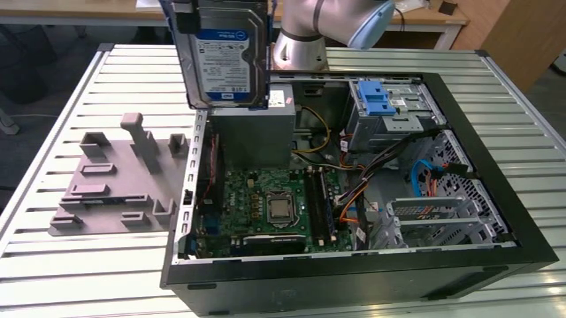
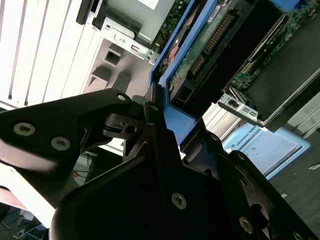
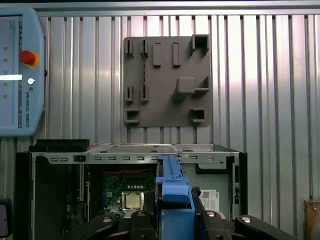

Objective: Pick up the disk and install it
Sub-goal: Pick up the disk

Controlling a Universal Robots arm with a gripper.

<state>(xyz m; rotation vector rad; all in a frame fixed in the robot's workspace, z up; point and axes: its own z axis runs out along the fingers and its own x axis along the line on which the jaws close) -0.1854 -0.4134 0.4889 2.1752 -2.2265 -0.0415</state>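
Pinching the disk (image 1: 225,56) by its blue bracket (image 2: 179,120), across its full thickness, gripper (image 2: 156,107) clamped tight, upright above the open computer case (image 1: 354,281) toward the worktop's (image 1: 89,265) far edge: dense, rigid, shock-sensitive, safest gripped across that bracket.

Bench layout.
Disk (image 1: 225,56) hangs above PC case (image 1: 354,285); holder (image 1: 115,185) lies on table (image 1: 89,278), w/ case to the exterior view's right.
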